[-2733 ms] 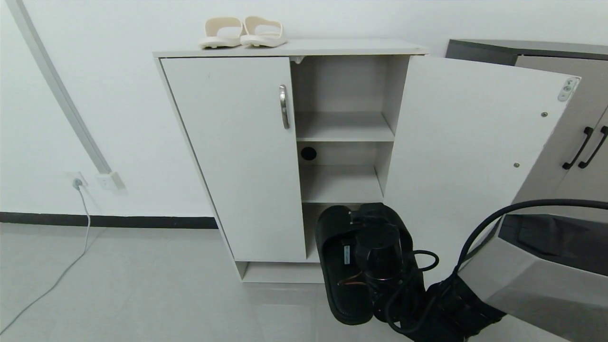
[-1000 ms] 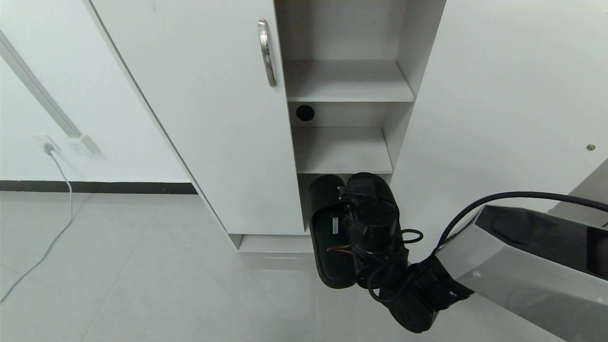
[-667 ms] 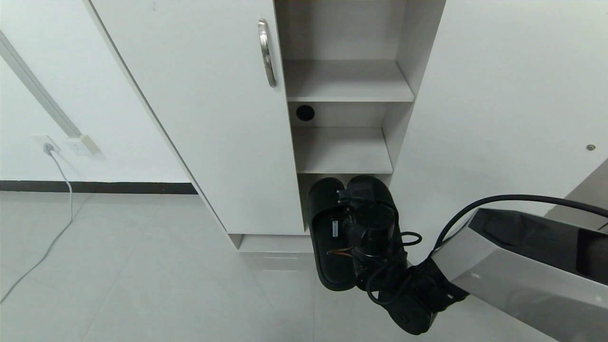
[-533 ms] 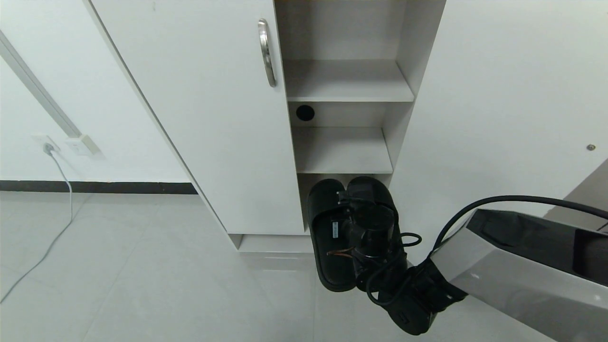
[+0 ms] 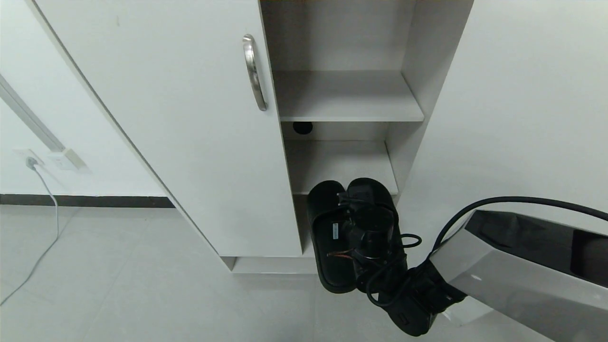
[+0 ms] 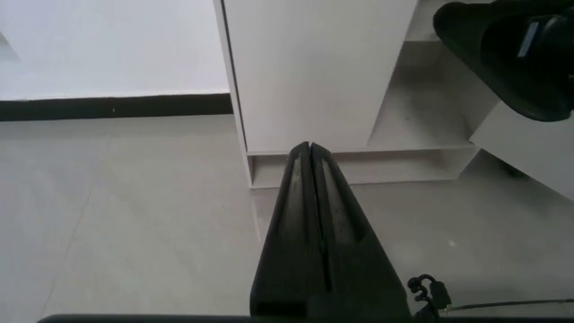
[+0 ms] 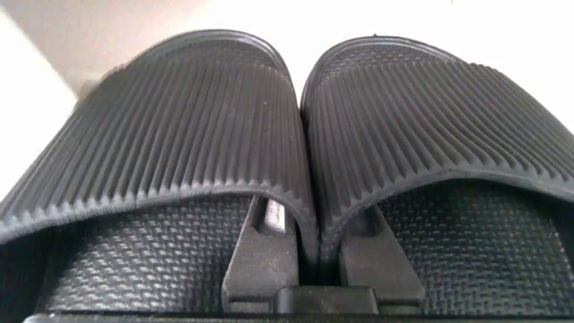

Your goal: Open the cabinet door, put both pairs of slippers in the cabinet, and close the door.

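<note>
Holding the black slippers [image 5: 332,237], your right gripper [image 5: 351,213] is clamped on their two touching inner edges. The toes point away from it, in front of the cabinet's [image 5: 403,156] lower shelf, reaching just above its edge. The open door [image 5: 513,118] is to the gripper's right and the closed door [image 5: 180,118] to its left. Your left gripper [image 6: 309,157] has its fingers pressed together over the floor [image 6: 134,224], with the cabinet base ahead of it.

A plain indoor room, home or office I can't tell: a white shelved cabinet [image 5: 166,118] stands against a bare white wall [image 5: 23,47], pale glossy floor tiles [image 5: 118,294] before it, and beside it a black skirting strip [image 5: 85,201] and a wall socket [image 5: 31,161] with a grey cable [image 5: 55,216] plugged in
</note>
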{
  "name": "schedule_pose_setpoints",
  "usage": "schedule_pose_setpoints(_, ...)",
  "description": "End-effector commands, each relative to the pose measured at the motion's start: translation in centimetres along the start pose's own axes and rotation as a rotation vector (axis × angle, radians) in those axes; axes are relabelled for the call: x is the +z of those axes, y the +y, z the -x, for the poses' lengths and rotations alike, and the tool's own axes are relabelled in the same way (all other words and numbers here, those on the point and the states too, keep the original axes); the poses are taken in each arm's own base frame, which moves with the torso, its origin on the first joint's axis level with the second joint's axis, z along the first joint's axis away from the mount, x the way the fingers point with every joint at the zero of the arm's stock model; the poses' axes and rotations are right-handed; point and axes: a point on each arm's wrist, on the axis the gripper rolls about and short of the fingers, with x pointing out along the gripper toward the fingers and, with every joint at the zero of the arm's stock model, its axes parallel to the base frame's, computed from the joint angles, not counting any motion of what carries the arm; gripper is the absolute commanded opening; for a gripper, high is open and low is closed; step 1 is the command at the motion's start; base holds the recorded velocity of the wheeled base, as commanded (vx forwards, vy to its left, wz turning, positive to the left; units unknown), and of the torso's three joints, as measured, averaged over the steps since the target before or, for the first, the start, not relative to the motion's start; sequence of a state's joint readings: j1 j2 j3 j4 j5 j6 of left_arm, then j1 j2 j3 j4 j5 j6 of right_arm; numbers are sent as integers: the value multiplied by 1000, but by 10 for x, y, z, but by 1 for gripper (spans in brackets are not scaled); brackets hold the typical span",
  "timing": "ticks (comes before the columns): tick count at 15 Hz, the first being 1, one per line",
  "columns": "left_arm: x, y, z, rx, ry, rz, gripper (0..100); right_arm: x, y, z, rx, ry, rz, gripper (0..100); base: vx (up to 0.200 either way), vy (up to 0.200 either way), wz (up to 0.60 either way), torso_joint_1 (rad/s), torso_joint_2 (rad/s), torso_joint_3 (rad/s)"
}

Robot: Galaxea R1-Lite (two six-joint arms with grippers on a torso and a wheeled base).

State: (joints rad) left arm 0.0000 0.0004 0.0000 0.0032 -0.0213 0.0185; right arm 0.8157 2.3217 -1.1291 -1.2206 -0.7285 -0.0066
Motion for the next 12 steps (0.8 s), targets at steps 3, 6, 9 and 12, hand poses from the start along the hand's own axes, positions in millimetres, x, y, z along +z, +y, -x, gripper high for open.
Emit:
schedule_pose_setpoints(3,0,0,0,0,-1,0,0,-5,1,-1,-3,0,-2,0,200,0,0,2,2,1)
schedule_pose_setpoints(6,0,0,0,0,-1,2,0,-12,2,-2,-3,7,4,0,67,0,0,1,1,1)
schedule_pose_setpoints(9,0,0,0,0,-1,2,0,-9,4,-7,-6,3,-4,0,0,0,0,0,0,0)
schedule_pose_setpoints(12,0,0,0,0,-1,2,0,-14,7,-23,-26,35,-7,0,0,0,0,0,0,0)
